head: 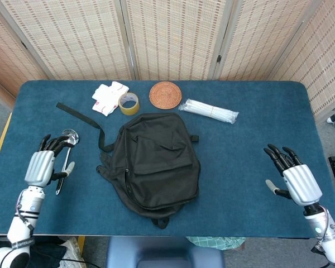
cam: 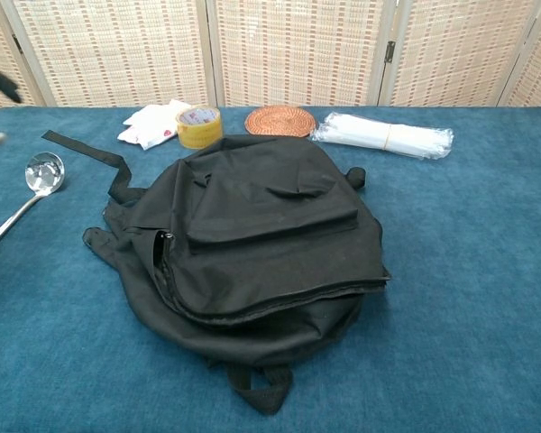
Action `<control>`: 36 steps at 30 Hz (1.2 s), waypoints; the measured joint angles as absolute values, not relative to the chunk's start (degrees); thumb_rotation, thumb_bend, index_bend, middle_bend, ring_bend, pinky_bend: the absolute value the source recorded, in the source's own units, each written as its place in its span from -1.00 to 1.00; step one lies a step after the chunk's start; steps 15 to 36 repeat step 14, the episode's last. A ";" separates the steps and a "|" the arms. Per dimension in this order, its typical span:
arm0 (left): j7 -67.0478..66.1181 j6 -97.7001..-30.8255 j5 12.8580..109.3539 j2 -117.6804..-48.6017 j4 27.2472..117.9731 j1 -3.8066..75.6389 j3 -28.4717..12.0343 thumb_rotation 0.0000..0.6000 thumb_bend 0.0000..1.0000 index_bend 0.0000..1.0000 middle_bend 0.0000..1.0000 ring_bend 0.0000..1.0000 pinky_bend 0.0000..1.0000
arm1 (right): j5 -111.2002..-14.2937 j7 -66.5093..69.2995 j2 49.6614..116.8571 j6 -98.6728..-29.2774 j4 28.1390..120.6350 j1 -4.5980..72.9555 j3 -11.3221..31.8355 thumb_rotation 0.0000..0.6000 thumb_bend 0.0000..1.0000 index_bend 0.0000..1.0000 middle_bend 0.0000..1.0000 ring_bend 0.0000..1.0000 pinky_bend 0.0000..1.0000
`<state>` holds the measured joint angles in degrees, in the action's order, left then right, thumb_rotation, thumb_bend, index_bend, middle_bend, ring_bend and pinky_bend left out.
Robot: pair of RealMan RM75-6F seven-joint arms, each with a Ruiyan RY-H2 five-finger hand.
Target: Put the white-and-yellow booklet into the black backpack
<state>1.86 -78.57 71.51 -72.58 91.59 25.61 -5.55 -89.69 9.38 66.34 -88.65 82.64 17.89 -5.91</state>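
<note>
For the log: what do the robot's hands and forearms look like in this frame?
Both match. The left hand and right hand have a ribbed silver-grey back plate, black fingers and a pale grey thumb. Each wrist narrows to a slim white and grey segmented forearm with dark joint rings. A small green spot shows on the right wrist. Cables are visible along the forearms, and any markings are too small to tell.

We can read no text, label, brand or number here. The tape roll (cam: 198,126) has some small print on its top, but it is too small for us.
</note>
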 measured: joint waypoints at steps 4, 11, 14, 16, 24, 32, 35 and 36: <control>1.14 -83.44 72.58 -72.03 92.10 20.98 -3.98 1.00 -0.20 -0.33 -0.57 -0.63 -0.92 | -89.32 9.57 65.43 -89.58 83.85 15.52 -5.75 1.00 -0.29 -0.96 -0.86 -0.57 -0.85; -0.75 -89.78 75.58 -71.05 93.78 13.83 -0.69 1.00 -0.21 -0.33 -0.57 -0.64 -0.93 | -86.96 7.58 65.24 -91.48 86.02 11.20 -4.73 1.00 -0.29 -0.96 -0.86 -0.57 -0.85; -2.65 -90.32 76.69 -70.52 94.95 12.53 0.36 1.00 -0.21 -0.35 -0.57 -0.65 -0.97 | -86.10 6.32 65.41 -91.45 87.07 10.05 -4.17 1.00 -0.29 -0.96 -0.86 -0.57 -0.85; -2.65 -90.32 76.69 -70.52 94.95 12.53 0.36 1.00 -0.21 -0.35 -0.57 -0.65 -0.97 | -86.10 6.32 65.41 -91.45 87.07 10.05 -4.17 1.00 -0.29 -0.96 -0.86 -0.57 -0.85; -2.65 -90.32 76.69 -70.52 94.95 12.53 0.36 1.00 -0.21 -0.35 -0.57 -0.65 -0.97 | -86.10 6.32 65.41 -91.45 87.07 10.05 -4.17 1.00 -0.29 -0.96 -0.86 -0.57 -0.85; -2.65 -90.32 76.69 -70.52 94.95 12.53 0.36 1.00 -0.21 -0.35 -0.57 -0.65 -0.97 | -86.10 6.32 65.41 -91.45 87.07 10.05 -4.17 1.00 -0.29 -0.96 -0.86 -0.57 -0.85; -2.65 -90.32 76.69 -70.52 94.95 12.53 0.36 1.00 -0.21 -0.35 -0.57 -0.65 -0.97 | -86.10 6.32 65.41 -91.45 87.07 10.05 -4.17 1.00 -0.29 -0.96 -0.86 -0.57 -0.85; -2.65 -90.32 76.69 -70.52 94.95 12.53 0.36 1.00 -0.21 -0.35 -0.57 -0.65 -0.97 | -86.10 6.32 65.41 -91.45 87.07 10.05 -4.17 1.00 -0.29 -0.96 -0.86 -0.57 -0.85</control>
